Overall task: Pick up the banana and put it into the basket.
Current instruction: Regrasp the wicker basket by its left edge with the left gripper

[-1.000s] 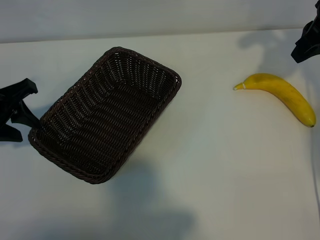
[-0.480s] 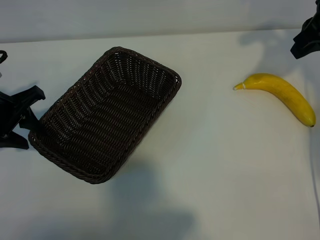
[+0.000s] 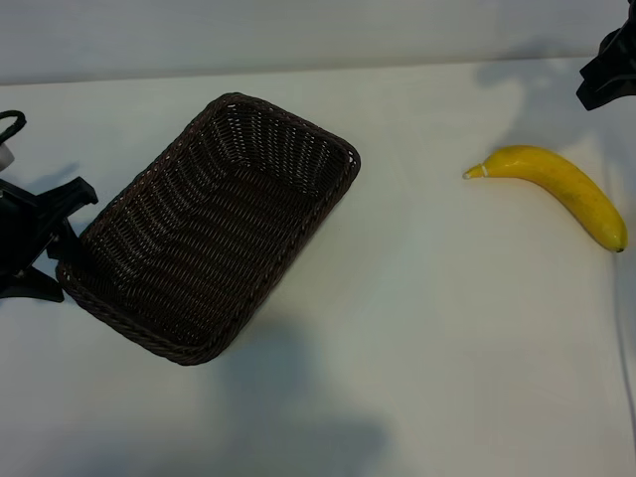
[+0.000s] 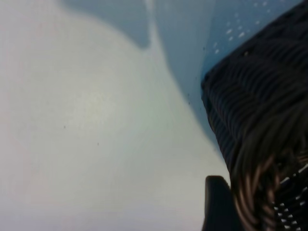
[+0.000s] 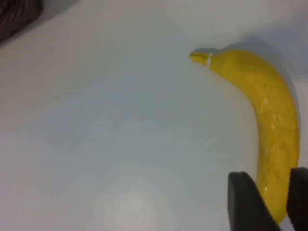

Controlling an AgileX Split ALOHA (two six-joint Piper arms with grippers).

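Note:
The yellow banana [image 3: 556, 184] lies on the white table at the right, stem toward the basket. The dark brown wicker basket [image 3: 214, 229] sits left of centre, turned at an angle, with nothing in it. My left gripper [image 3: 60, 240] is open at the basket's left corner. In the left wrist view one of its fingers [image 4: 219, 204] stands just outside the basket wall [image 4: 255, 110]; the other is hidden. My right gripper [image 3: 606, 72] hangs open at the far right edge. In its wrist view the banana [image 5: 269, 115] shows between its fingers [image 5: 248, 202], resting on the table.
The white tabletop [image 3: 417, 328] stretches bare between basket and banana and along the near side. A pale wall [image 3: 298, 35] borders the far edge. The banana's dark end lies close to the table's right edge.
My left gripper has moved down at the basket's left corner. The right gripper has shifted slightly up at the corner. Basket and banana have stayed put.

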